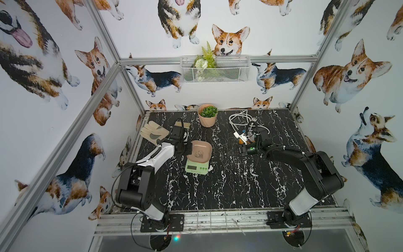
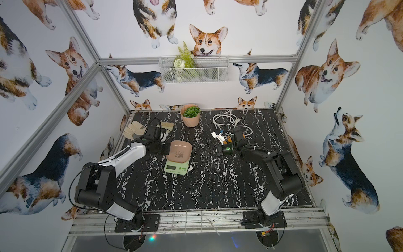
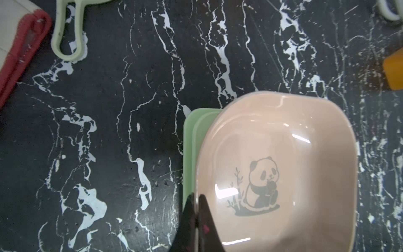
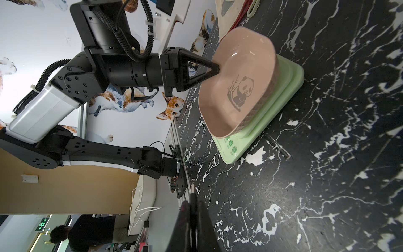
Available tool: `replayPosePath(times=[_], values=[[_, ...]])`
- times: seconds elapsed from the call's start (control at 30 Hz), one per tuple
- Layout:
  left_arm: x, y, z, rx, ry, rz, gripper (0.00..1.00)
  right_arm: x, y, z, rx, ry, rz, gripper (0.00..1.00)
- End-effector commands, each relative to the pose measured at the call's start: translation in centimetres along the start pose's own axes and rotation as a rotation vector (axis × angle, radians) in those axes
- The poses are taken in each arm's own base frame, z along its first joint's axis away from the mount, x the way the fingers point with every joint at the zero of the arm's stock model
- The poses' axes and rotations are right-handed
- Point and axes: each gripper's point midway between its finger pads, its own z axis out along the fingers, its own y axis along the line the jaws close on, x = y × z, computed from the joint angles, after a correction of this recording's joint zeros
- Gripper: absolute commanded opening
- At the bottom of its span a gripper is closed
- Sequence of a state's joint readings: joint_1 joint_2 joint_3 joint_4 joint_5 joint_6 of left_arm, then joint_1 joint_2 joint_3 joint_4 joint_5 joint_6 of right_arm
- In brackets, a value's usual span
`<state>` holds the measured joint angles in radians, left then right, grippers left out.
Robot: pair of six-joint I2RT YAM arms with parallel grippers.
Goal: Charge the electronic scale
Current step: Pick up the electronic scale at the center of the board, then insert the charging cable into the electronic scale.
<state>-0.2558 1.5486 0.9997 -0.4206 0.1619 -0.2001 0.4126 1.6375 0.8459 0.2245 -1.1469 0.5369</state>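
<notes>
1. Two arms were at work over the black marbled table top (image 1: 239, 185). You had the electronic scale (image 1: 196, 169) standing flat near the middle, nearer the left arm, its display facing the arm bases; the pink panda dish (image 1: 200, 151) sat on its platform.
2. Your left gripper (image 4: 218, 68) was clenched on the dish's rim at the side nearest the left arm; one finger was inside the bowl, one outside.
3. Your right gripper (image 4: 193, 196) hung low over bare table on the scale's other side, apart from it; its fingers were pressed together, and you could not tell whether they pinched a plug.
4. The orange power strip (image 1: 241, 141) and its coiled white cord (image 1: 237, 119) lay beyond the right gripper toward the back wall, well apart from the scale.
5. The step in hand looked like securing the scale by its dish, or readying to lift the dish; charging had not begun, since no cable was seen joined to the scale.
6. No charging port showed in any view; the next move probably called for finding it on the scale's edge, lining a plug up squarely and pushing gently. The dish may merely rest on the platform, so your hold on it might not stop the base sliding.
</notes>
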Motion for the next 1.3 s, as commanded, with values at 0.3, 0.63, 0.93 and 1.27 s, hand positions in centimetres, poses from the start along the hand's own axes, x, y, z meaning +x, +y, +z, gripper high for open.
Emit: replayPosePath(times=[0.3,0.63,0.93,1.27], values=[[-5.0,-7.2,-6.4,0.430,-0.221,-0.108,0.00,-1.0,3.1,-0.9,-0.045,-0.069,-0.083,0.00],[-7.9,-10.2,-11.3,0.697,-0.348,-0.147,0.00,-1.2,7.3,-2.5,-0.067,-0.109,-0.175,0.00],[-8.6,-11.1,-13.2,0.746,-0.388,-0.130,0.00,-1.2,8.1,-2.8,-0.060,-0.107,-0.193,0.00],[-8.5,-11.1,-13.2,0.751,-0.389,-0.134,0.00,-1.5,8.4,-3.0,-0.041,-0.112,-0.215,0.00]])
